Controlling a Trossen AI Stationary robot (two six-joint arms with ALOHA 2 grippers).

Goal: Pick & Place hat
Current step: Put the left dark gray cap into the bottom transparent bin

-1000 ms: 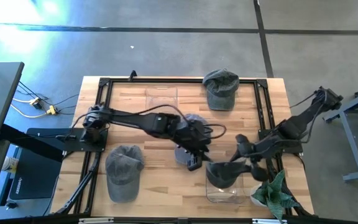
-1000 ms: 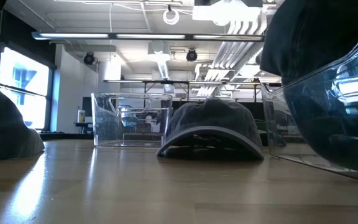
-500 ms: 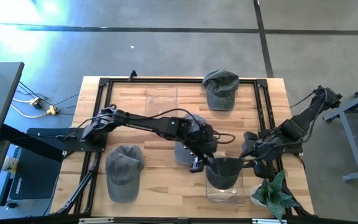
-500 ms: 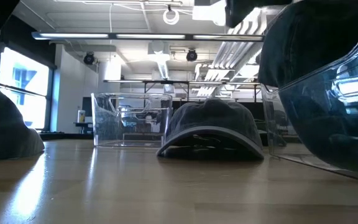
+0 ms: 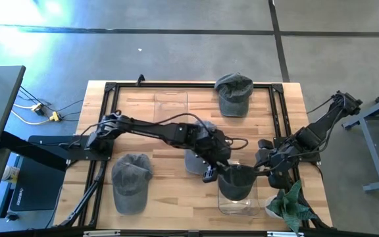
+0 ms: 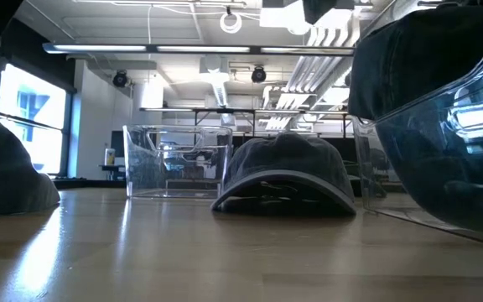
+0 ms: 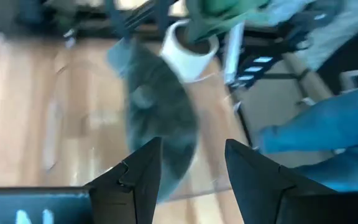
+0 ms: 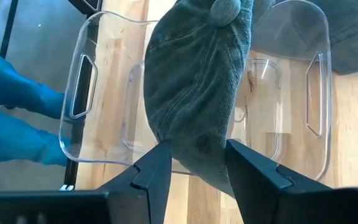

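From left to right in the overhead view, we see a grey cap (image 5: 131,182) lying near the front left of the wooden table (image 5: 163,197), then the left arm reaching across to the centre, where another cap (image 5: 200,146) lies largely beneath it. The left gripper (image 5: 210,172) sits at the far-left edge of the clear plastic bin (image 5: 237,203); its wrist view shows the fingers (image 7: 135,177) spread apart with nothing between them, aimed at the hat (image 5: 235,181) held over that bin. The right gripper (image 5: 260,163) meets the hat from the opposite side, and its wrist view shows its fingers (image 8: 157,168) pressing the grey fabric (image 8: 197,99) above the bin (image 8: 79,93). A fourth cap (image 5: 233,92) lies at the far edge, and a potted plant (image 5: 288,205) stands at the front right corner. We can read no writing. Compared with one second ago, the left gripper has moved toward the bin and the right gripper has narrowed.
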